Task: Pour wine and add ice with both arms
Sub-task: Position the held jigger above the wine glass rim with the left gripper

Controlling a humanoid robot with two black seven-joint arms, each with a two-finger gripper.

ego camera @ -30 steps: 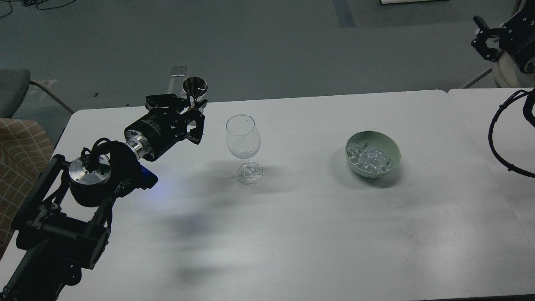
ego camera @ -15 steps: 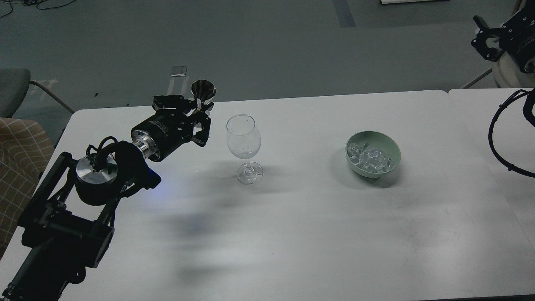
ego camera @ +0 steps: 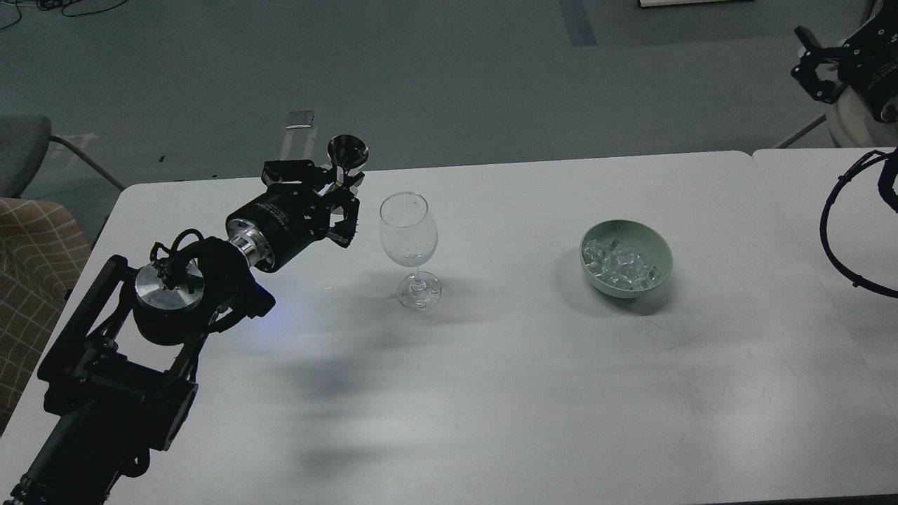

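Observation:
An empty clear wine glass (ego camera: 408,242) stands upright on the white table (ego camera: 491,386), left of the middle. My left gripper (ego camera: 342,184) is shut on the stem of a small shiny metal cone-shaped cup (ego camera: 347,151). It holds the cup upright just left of the glass's rim and a little beyond it. A pale green bowl (ego camera: 656,245) right of the middle holds several clear ice cubes (ego camera: 621,265). My right gripper (ego camera: 808,64) hangs high at the top right corner, off the table, with its claws apart and nothing in them.
A second white table (ego camera: 807,210) adjoins on the right, with a black cable loop (ego camera: 838,231) over it. A chair with checked fabric (ego camera: 35,252) stands at the left edge. Grey floor lies beyond the table.
My left gripper has carried the metal cup to the right, closer to the wine glass. The glass, the bowl and the right gripper have not moved.

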